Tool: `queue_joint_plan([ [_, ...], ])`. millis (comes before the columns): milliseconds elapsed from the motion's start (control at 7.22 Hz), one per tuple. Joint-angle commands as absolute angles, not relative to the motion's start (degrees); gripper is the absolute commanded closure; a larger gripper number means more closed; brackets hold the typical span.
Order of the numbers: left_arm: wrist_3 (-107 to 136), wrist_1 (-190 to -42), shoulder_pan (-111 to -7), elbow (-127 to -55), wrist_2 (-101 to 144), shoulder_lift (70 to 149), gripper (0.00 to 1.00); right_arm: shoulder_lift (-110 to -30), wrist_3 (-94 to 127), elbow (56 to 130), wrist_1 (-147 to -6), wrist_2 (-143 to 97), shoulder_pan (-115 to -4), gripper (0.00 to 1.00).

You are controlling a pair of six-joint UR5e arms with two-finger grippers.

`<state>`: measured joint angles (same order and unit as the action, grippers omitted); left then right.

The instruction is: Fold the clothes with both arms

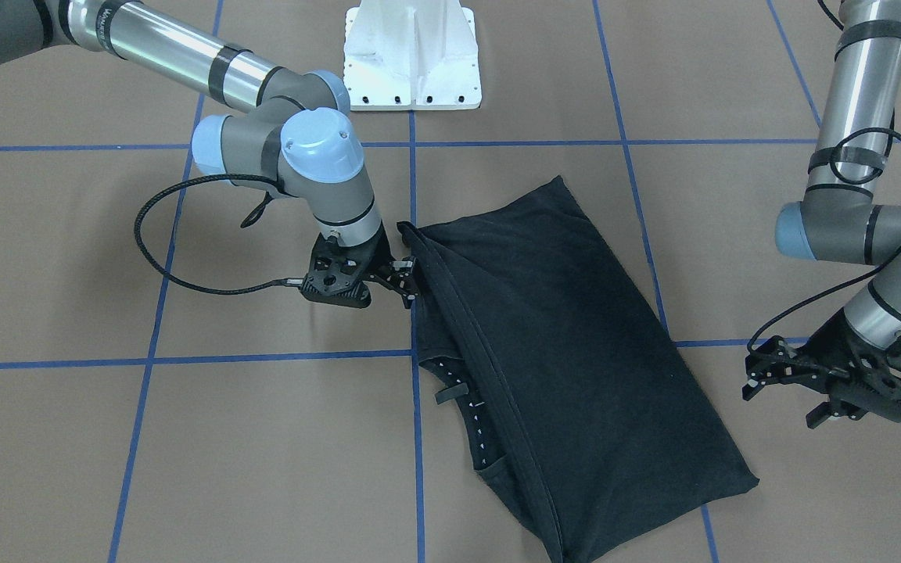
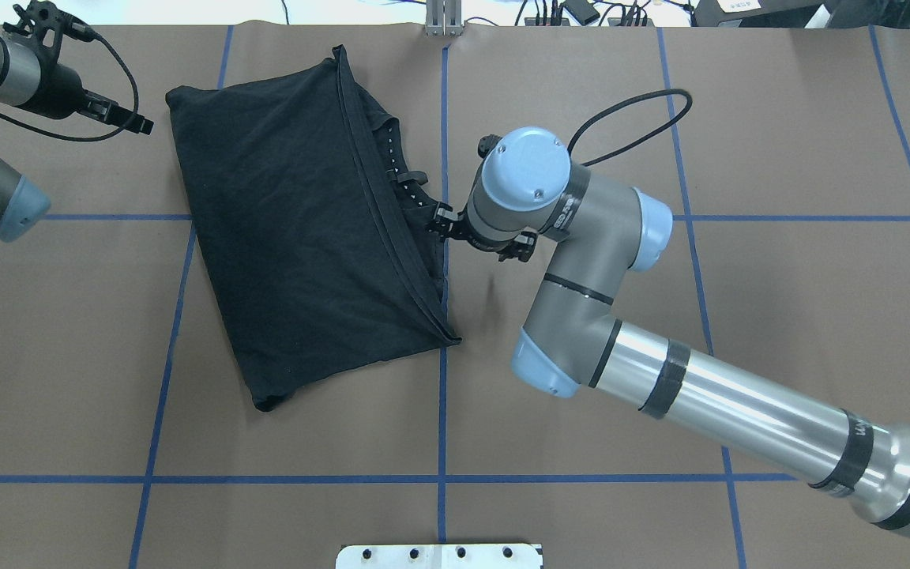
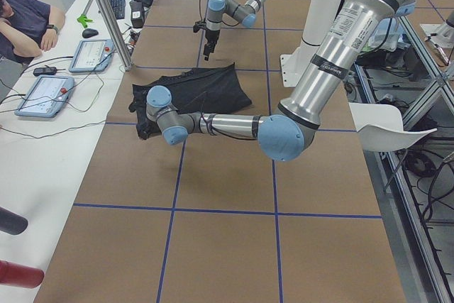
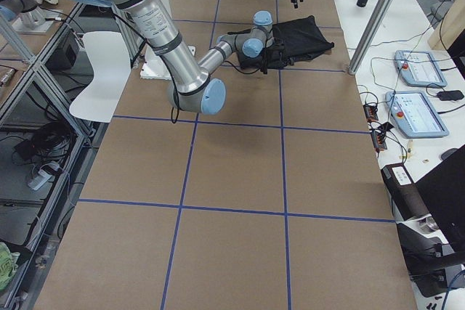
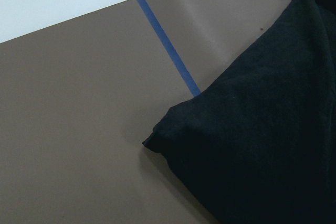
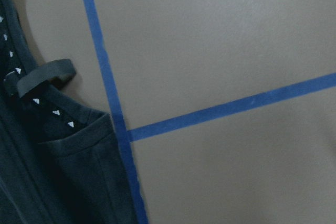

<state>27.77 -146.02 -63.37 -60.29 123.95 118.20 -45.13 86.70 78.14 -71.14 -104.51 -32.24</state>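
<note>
The clothes are one black T-shirt (image 1: 568, 336) (image 2: 297, 229), folded into a slanted rectangle on the brown table. Its collar, with small white triangles (image 6: 52, 113) inside, shows along the edge facing my right arm. My right gripper (image 1: 411, 283) (image 2: 438, 220) hangs low and open right beside that collar edge, with nothing between its fingers. My left gripper (image 1: 748, 379) (image 2: 139, 122) is open and holds nothing, a short way off the shirt's far corner (image 5: 152, 141). Neither wrist view shows fingers.
The white pedestal base (image 1: 411, 55) stands at the robot's side of the table. Blue tape lines (image 2: 442, 395) grid the brown surface. A side bench holds control pendants (image 3: 46, 94), and a person (image 3: 25, 23) sits there. Bare table surrounds the shirt.
</note>
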Motion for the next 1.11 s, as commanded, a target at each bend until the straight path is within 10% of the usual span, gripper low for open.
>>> queue_joint_plan([
  [0,27.9,-146.4,-63.3,-60.4,123.8,117.7,0.0,-43.9,90.7,77.3,-70.0,-101.4,-28.8,0.04],
  [277,27.9,-146.4,-63.3,-60.3,123.7,117.6,0.0,-43.9,90.6,77.2,-69.9,-98.9,-26.8,0.11],
  [970,27.9,-146.4,-63.2,-60.3,123.7,117.4,0.0,-43.2,90.1,77.2,-70.1,-98.9,-26.9,0.82],
])
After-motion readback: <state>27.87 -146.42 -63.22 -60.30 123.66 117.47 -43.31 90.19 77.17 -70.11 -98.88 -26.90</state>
